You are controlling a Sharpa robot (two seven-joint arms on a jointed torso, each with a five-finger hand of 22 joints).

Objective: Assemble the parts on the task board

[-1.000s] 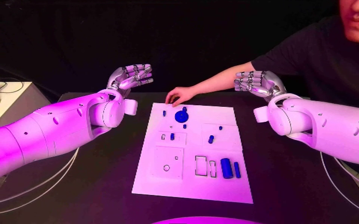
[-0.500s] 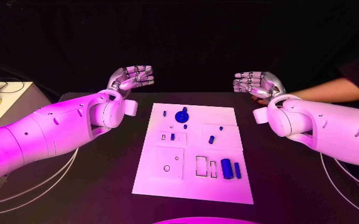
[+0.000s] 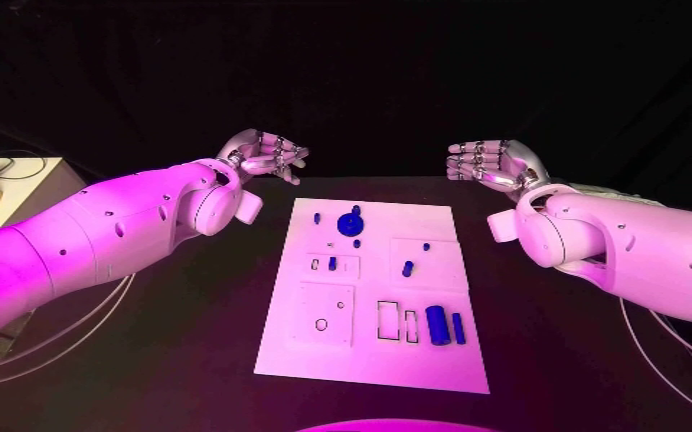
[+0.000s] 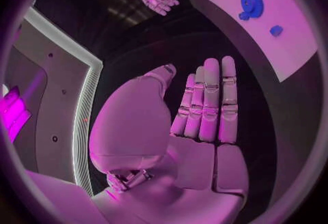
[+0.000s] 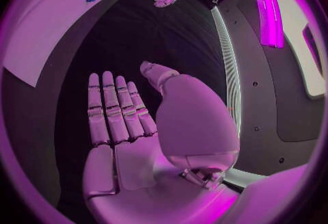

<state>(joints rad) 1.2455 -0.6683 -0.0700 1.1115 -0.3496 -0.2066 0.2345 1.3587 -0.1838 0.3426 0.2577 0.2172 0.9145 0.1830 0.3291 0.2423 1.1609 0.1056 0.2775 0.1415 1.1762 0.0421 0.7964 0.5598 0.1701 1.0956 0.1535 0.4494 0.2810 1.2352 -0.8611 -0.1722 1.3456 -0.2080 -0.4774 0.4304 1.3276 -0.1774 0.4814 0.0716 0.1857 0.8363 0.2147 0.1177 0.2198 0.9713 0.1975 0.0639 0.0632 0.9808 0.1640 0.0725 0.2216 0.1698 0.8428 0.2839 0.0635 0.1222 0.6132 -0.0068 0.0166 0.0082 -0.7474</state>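
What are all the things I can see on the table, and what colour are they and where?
task board: one, white, flat in the middle of the black table.
gear: one, blue, round, on the far part of the board.
small pieces: several, blue, scattered near the gear and across the middle of the board; too small to tell apart.
cylinder: one, blue, lying on the near right part of the board.
thin bar: one, blue, lying just right of the cylinder.
table: one, black, under the board.
left hand: one, silver, raised past the board's far left corner, holding nothing.
right hand: one, silver, raised past the board's far right corner, holding nothing.
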